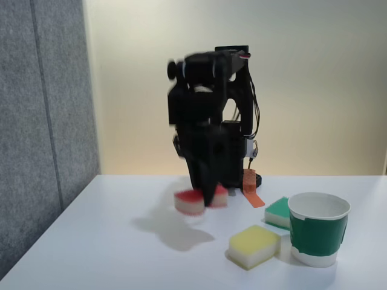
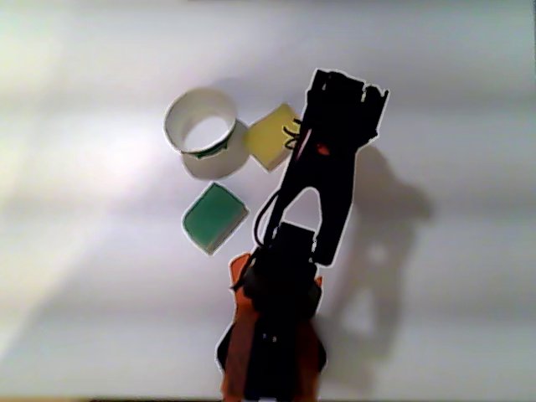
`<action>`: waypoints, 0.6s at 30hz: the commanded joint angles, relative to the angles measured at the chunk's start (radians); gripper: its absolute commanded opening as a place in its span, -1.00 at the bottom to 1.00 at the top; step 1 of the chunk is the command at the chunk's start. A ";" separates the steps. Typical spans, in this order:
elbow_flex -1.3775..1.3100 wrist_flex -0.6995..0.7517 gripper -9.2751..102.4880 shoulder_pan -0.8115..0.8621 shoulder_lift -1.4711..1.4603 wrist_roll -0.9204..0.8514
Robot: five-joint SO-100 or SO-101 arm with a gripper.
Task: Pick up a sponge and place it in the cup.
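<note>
In the fixed view the red-topped sponge [image 1: 190,202] hangs slightly above the white table, blurred, with its shadow on the table below it. My black gripper [image 1: 209,197] points down and is shut on the sponge, one dark finger crossing its middle. The green paper cup [image 1: 318,232] stands upright and empty at the right front, well clear of the gripper. In the other view from above, the cup [image 2: 201,126] sits upper left, and the arm [image 2: 327,184] covers the sponge except for a small red spot [image 2: 322,151].
A yellow-topped sponge [image 1: 254,244] [image 2: 268,138] lies beside the cup, and a green-topped sponge [image 1: 278,211] [image 2: 213,218] lies behind it, nearer the arm's base. An orange part [image 1: 251,187] sits at the base. A grey panel [image 1: 42,121] borders the table's left side.
</note>
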 commanded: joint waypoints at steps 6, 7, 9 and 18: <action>-0.031 0.064 -0.84 -0.118 0.213 0.202; -0.021 0.064 -0.84 -0.141 0.235 0.233; -0.009 0.064 -0.84 -0.190 0.267 0.299; -0.084 0.063 -0.84 -0.405 0.206 0.543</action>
